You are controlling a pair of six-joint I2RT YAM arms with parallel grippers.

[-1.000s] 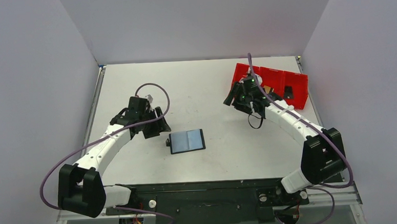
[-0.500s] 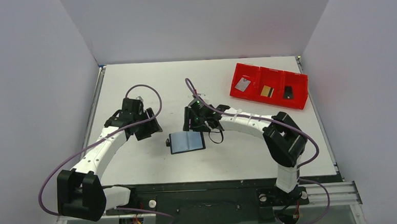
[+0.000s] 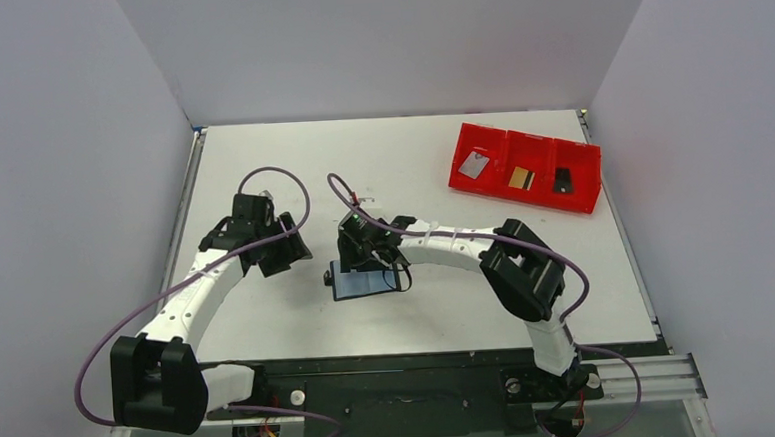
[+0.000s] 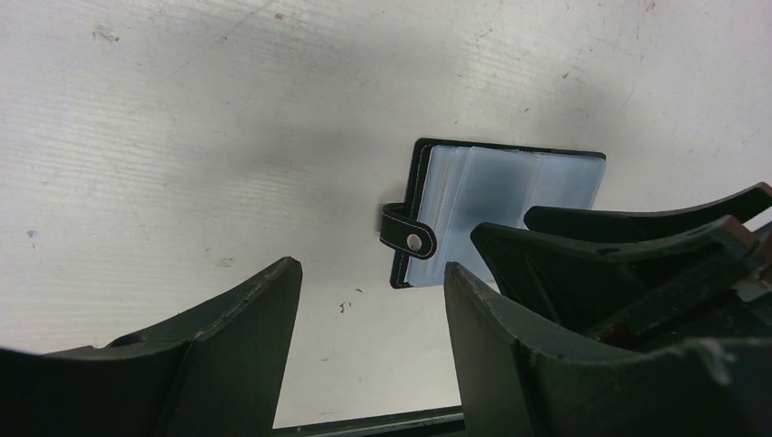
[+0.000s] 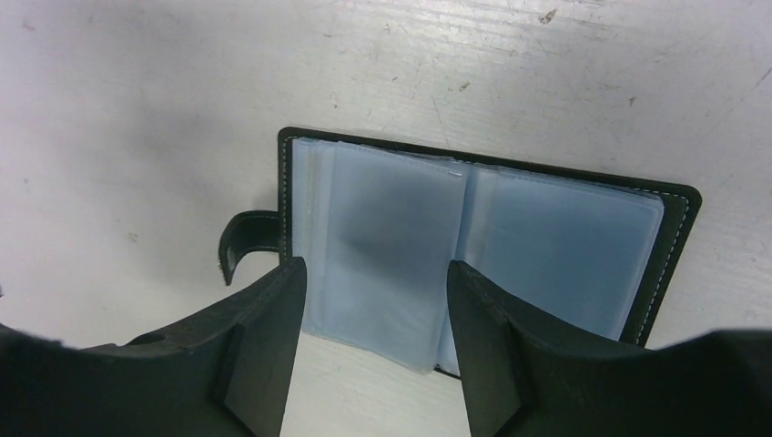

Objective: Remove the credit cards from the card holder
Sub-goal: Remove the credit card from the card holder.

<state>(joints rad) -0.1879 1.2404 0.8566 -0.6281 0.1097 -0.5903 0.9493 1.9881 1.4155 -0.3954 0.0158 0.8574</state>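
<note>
The card holder (image 3: 365,278) lies open on the table, with bluish clear sleeves, black edges and a snap strap on its left. It also shows in the left wrist view (image 4: 510,196) and the right wrist view (image 5: 473,255). No card shows in its sleeves. My right gripper (image 3: 361,258) is open and empty, just above the holder's left half (image 5: 373,273). My left gripper (image 3: 290,252) is open and empty, left of the holder (image 4: 371,269). A silver-grey card (image 3: 475,165), a gold card (image 3: 521,177) and a black card (image 3: 562,180) lie in separate tray compartments.
The red three-compartment tray (image 3: 522,193) stands at the back right of the table. Grey walls close in the table on the left, back and right. A black rail runs along the near edge by the arm bases.
My right arm has swung from the red tray across to the left and down over the card holder. My left gripper has drawn back a little to the left.
</note>
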